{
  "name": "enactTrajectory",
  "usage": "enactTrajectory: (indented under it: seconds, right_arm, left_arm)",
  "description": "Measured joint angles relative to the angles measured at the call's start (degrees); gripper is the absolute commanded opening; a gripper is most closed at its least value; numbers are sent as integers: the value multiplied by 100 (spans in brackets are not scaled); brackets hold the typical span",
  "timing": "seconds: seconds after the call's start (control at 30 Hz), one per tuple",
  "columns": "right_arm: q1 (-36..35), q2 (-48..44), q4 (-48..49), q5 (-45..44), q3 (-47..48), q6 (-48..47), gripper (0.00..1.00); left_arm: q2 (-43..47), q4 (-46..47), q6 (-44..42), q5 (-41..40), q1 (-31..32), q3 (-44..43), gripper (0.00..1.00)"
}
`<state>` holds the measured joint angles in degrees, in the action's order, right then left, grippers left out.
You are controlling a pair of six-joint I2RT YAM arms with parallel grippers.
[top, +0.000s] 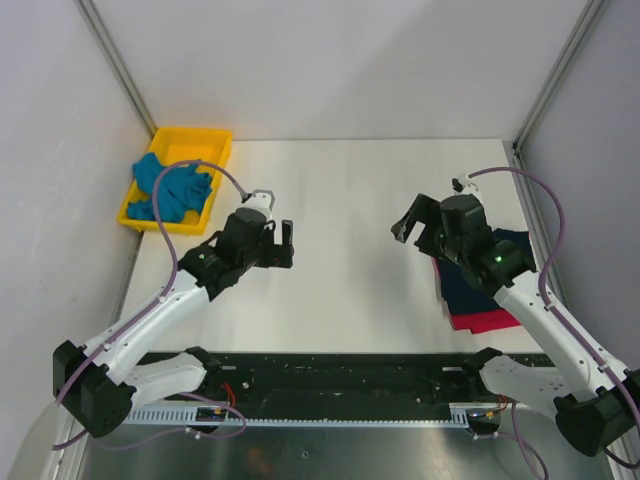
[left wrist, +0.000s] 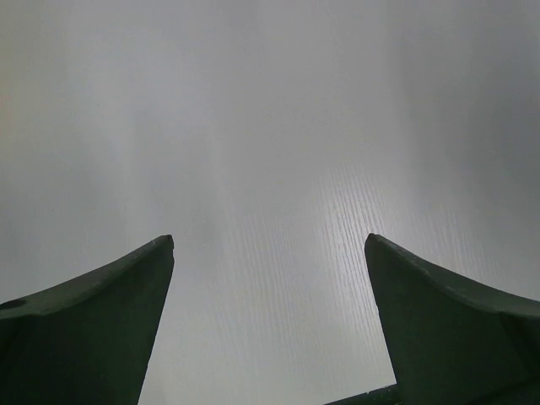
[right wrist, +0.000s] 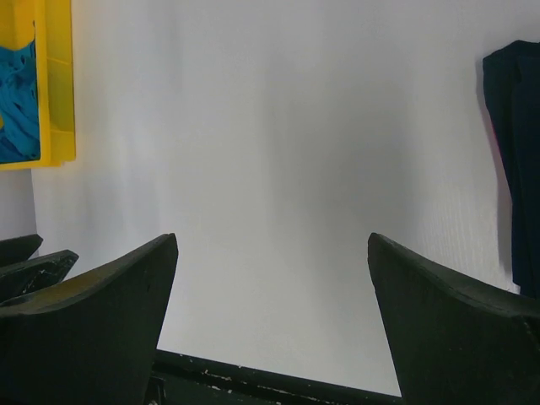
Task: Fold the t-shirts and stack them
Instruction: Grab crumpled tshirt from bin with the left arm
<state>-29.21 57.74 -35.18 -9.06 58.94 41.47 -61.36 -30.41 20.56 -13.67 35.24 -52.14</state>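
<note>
T-shirts first, since that's what I'm here for; the teal-blue t-shirt (top: 172, 190) sits bunched up in the yellow tray (top: 200, 137) at the far left corner of the table (top: 350, 200), and the navy t-shirt (top: 470, 285) lies flat by the right edge on top of the red-pink t-shirt (top: 490, 322), which only peeks out along the near side.

My left gripper (top: 278, 232) hangs over bare table with its fingers spread wide and nothing between them; the tray with the teal one is up and off to its left, near but not touching; its wrist cam shows just plain white tabletop between the two fingers.

My right gripper (top: 415, 232) is splayed wide too and holds nothing; it points toward the middle of the table, with the navy/red-pink pile just beside it on its right, partly hidden under the arm in the top view; from its wrist cam the navy cloth is a dark strip at the right edge and the tray with teal cloth is far off at the top left.

The two grippers face each other across the middle, well apart.
</note>
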Motion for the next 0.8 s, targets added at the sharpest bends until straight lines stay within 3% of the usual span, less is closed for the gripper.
enactTrajectory:
  seconds: [0.33, 0.5, 0.8]
  right_arm:
    - [181, -85, -9, 85, 0, -125, 99]
    - [315, -116, -11, 160, 0, -216, 99]
    - [527, -87, -4, 518, 0, -431, 99]
  left_arm:
    - [-76, -17, 232, -105, -345, -212, 99]
    - [-935, 59, 621, -155, -1512, -1137, 100]
    - [-3370, 221, 999, -229, -3672, -2942, 99]
